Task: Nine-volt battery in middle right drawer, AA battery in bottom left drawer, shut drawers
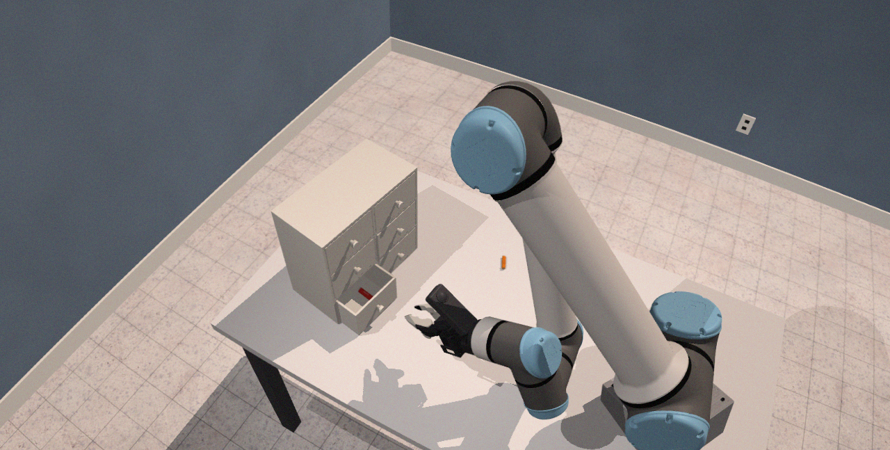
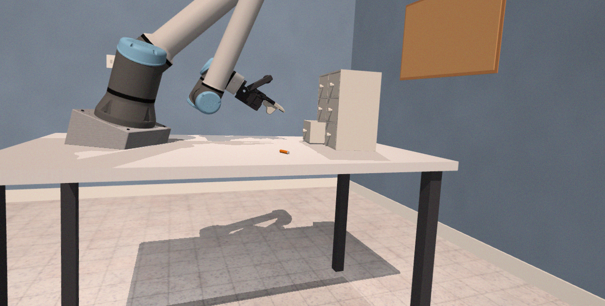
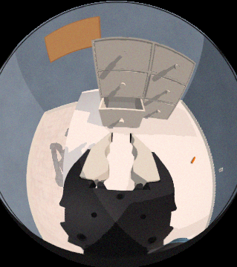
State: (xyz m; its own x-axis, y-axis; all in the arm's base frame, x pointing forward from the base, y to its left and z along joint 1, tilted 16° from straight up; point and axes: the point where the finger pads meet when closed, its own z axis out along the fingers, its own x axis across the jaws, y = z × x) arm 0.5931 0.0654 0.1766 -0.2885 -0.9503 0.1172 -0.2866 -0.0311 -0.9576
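Observation:
The beige chest (image 1: 345,223) stands upright at the table's far left end, with three rows of two drawers. Its bottom-left drawer (image 1: 367,304) is pulled out, and a small red object (image 1: 365,292) lies inside it. The other drawers are shut. A small orange cylinder with a grey tip (image 1: 503,261), like an AA battery, lies on the table to the right of the chest; it also shows in the side view (image 2: 284,151). My gripper (image 1: 421,321) hovers above the table a little in front of the open drawer (image 3: 122,113). Its fingers stand close together with nothing between them.
The arm's base (image 1: 665,403) sits on a grey wedge at the table's near right corner. The table edge runs close to the left of the chest. A cork board (image 2: 454,29) hangs on the wall behind the chest.

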